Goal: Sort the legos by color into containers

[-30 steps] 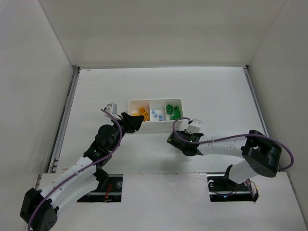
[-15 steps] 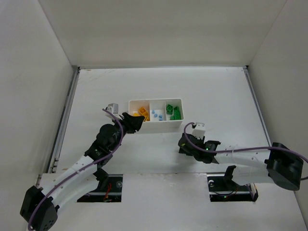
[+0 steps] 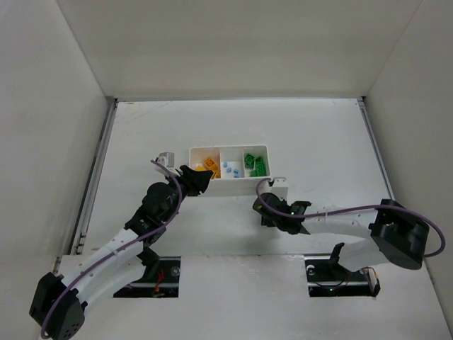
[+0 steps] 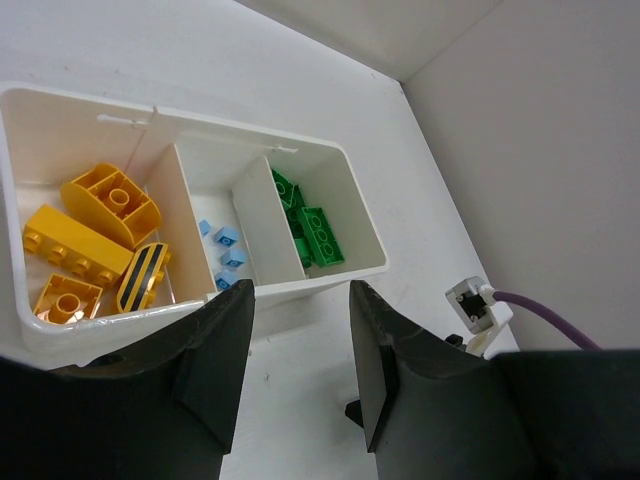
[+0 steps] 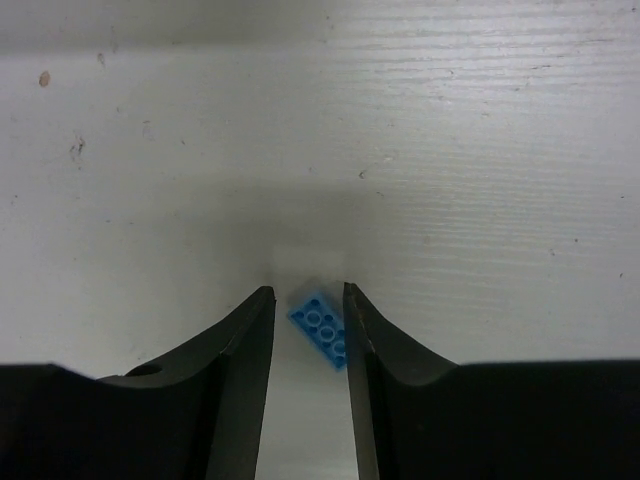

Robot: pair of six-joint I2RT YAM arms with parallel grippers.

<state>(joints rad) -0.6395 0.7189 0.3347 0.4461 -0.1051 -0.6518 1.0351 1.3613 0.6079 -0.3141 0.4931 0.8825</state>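
The white tray holds yellow-orange legos in its left compartment, pale blue legos in the middle one and green legos in the right one. The left wrist view shows the same tray, with yellow, blue and green legos. My left gripper is open and empty at the tray's near left edge. My right gripper is open, low over the table, with a small blue lego lying studs-down between its fingers, close to the right finger.
White walls enclose the table on the left, right and back. The right wrist camera's white housing and its purple cable lie just right of the tray's near side.
My right gripper drew back toward the near edge, then came forward and left again toward the tray. My left arm has not moved.
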